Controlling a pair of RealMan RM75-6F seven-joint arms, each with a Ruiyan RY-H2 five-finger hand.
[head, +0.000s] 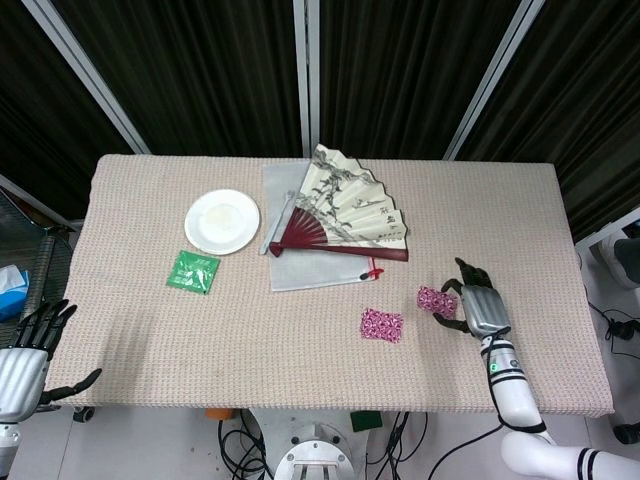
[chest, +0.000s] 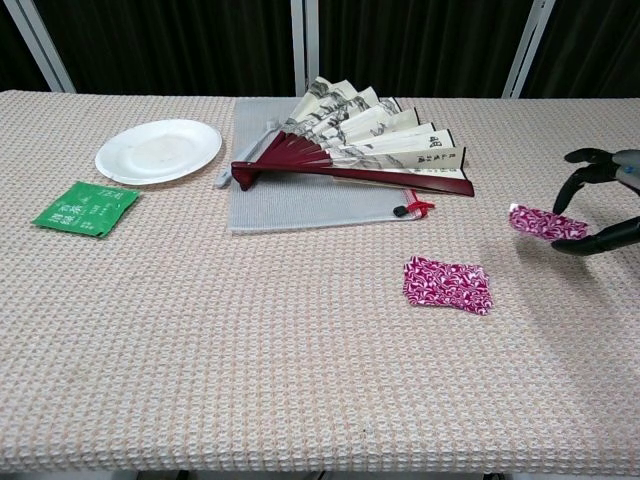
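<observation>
Right hand (head: 478, 308) | holds pink packet (chest: 545, 223) | above table (head: 300, 340)

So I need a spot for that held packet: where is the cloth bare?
Bare: the wide front strip below the green packet and patterned packet. Crowded: the far middle, with plate, fan and grey pouch.

At lower right of the table (head: 150, 330) we see the right hand (head: 478, 308) pinching a pink patterned packet (head: 436, 300), another packet (head: 382, 325) lying just left.
</observation>
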